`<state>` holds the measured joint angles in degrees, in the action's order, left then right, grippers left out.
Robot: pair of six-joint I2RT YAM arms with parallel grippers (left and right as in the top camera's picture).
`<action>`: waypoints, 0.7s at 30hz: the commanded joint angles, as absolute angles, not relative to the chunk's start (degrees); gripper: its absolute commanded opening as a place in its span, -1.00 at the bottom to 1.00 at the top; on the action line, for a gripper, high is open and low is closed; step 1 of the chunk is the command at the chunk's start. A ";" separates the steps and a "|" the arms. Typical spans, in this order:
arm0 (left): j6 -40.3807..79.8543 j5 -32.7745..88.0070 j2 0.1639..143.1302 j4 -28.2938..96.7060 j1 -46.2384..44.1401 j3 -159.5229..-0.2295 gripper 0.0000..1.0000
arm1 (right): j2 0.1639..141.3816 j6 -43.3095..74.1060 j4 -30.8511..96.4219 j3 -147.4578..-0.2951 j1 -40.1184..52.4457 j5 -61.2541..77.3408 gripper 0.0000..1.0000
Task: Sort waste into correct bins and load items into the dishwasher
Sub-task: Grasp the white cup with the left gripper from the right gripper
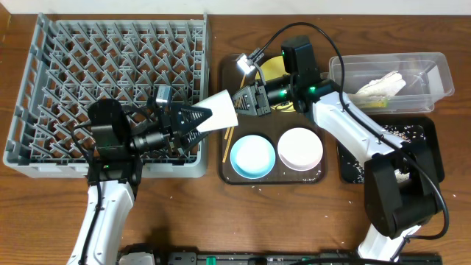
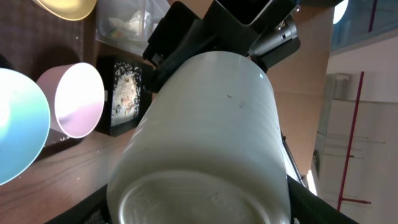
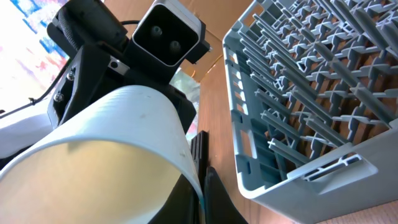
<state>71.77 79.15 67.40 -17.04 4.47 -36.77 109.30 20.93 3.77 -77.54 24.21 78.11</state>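
Overhead: small white cup (image 1: 219,112) hangs just right of dish rack (image 1: 118,51); left tool (image 1: 203,122) clasps its base; right tool (image 1: 238,100) pinches its rim.

The small white cup (image 2: 205,124) has a smooth wall with a soft satin sheen and fine ridges; I cannot tell plastic from ceramic. My left gripper (image 1: 197,121) and right gripper (image 1: 239,101) wear matt black plastic. The large square grey dish rack (image 3: 298,93) is dull moulded plastic. The round light blue bowl (image 1: 252,156) looks glossy. The brown table (image 1: 184,213) shows wood grain, the clear rectangular tub (image 1: 434,73) is see-through plastic, and the crumpled white paper napkin (image 1: 379,87) looks rough.
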 commanded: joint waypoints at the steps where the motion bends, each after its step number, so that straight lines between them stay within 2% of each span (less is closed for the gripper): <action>1: 71.44 79.75 67.31 -17.30 4.29 -37.82 0.24 | 108.92 20.78 3.66 -77.82 25.52 78.26 -0.85; 4: 71.42 79.75 67.31 -17.30 4.32 -37.85 0.22 | 108.92 20.80 3.64 -77.82 25.54 78.28 -0.83; 6: 71.42 79.72 67.31 -17.30 4.32 -37.85 0.25 | 108.92 20.80 3.64 -77.82 25.54 78.30 -0.88; 7: 71.42 79.72 67.31 -17.32 4.32 -37.85 0.41 | 108.92 20.80 3.64 -77.82 25.54 78.30 -0.97; 9: 71.42 79.68 67.31 -17.32 4.32 -37.85 0.66 | 108.92 20.80 3.62 -77.82 25.54 78.74 -0.98; 12: 71.44 79.31 67.31 -17.34 4.32 -37.85 0.84 | 108.92 20.73 3.57 -77.82 25.52 79.94 -0.98; 21: 74.04 79.59 67.31 -21.41 4.32 -37.85 0.89 | 108.92 20.49 2.92 -77.82 25.52 82.17 -0.98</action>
<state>72.49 79.15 67.42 -20.08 4.38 -36.77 109.30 21.23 3.27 -77.54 24.84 79.53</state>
